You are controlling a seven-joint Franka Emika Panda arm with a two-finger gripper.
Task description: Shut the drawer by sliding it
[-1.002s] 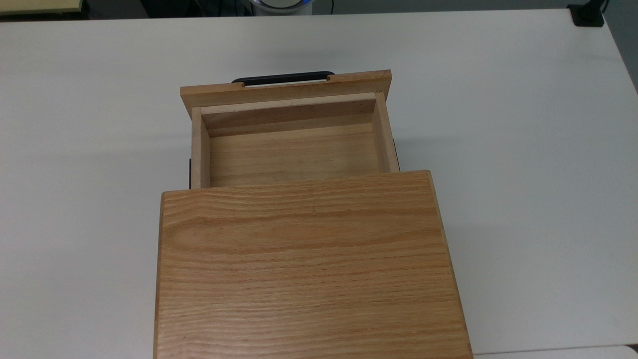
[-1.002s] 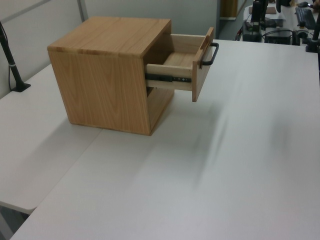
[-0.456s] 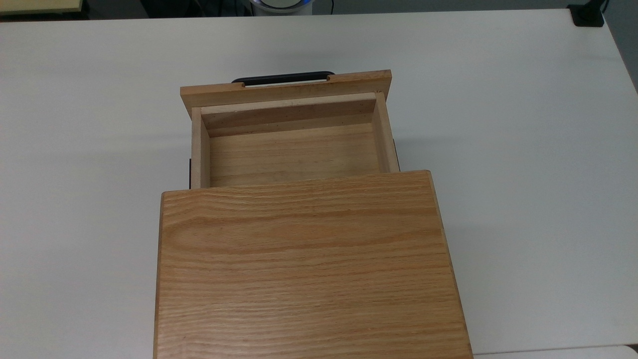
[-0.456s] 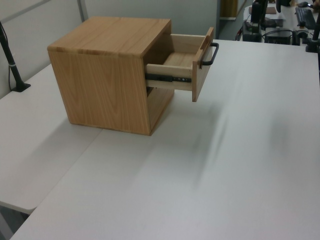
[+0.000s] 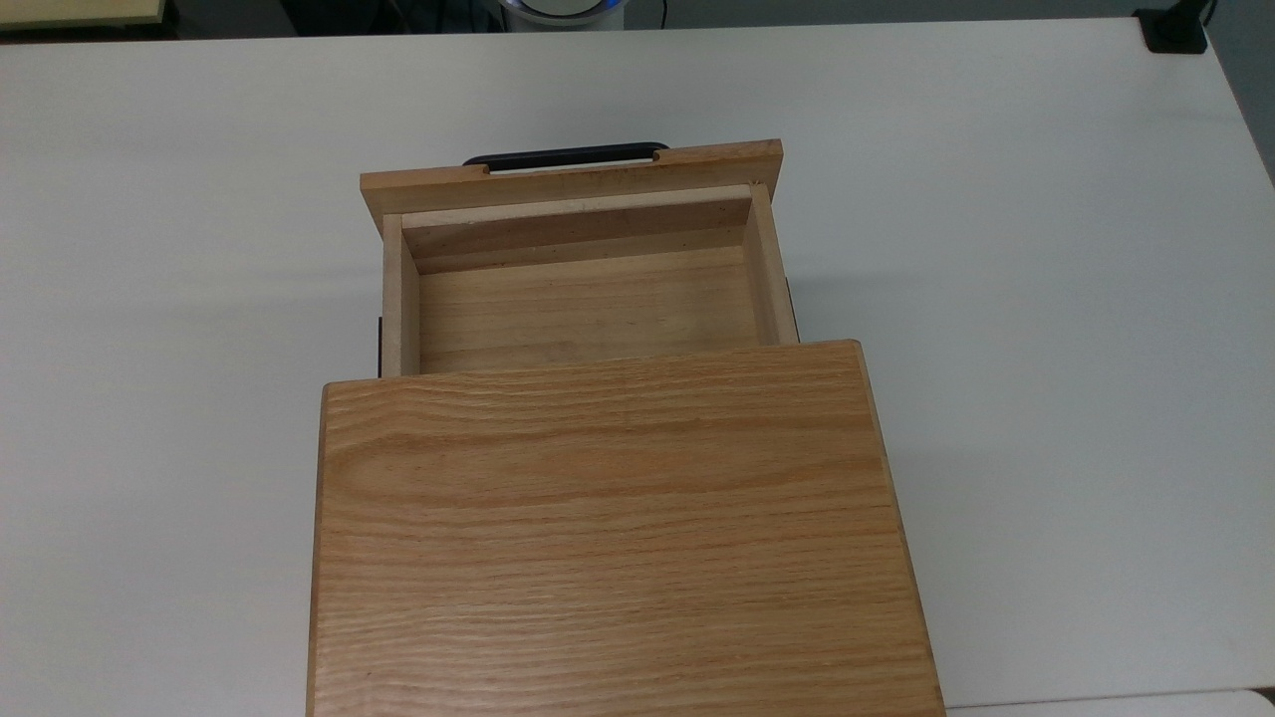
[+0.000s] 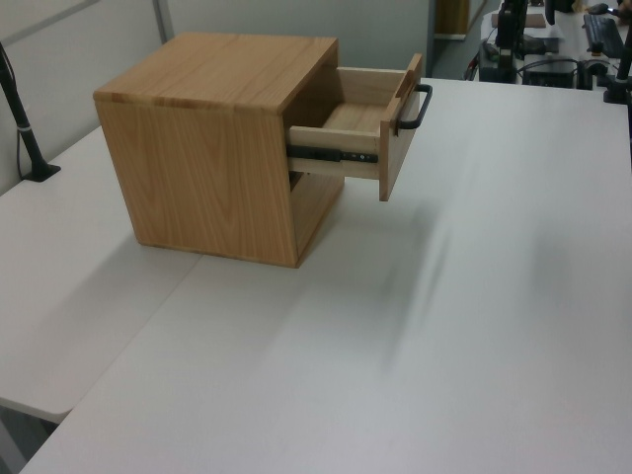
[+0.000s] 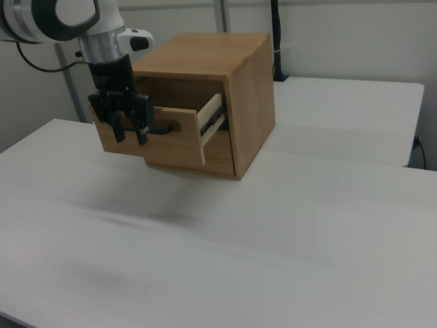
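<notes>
Clearly the drawer [image 5: 583, 299] juts toward the top view's top, the claw [image 7: 130, 134] spread open.

One cabinet [image 5: 618, 528]. One drawer [image 5: 583, 299], pulled out of cabinet's front. One black bar handle [image 5: 565, 155] on drawer's front panel, side away from cabinet. One white table [image 5: 1046, 249] under cabinet. One robot arm, one gripper [image 7: 130, 133], in front of drawer's front panel, away from cabinet.
</notes>
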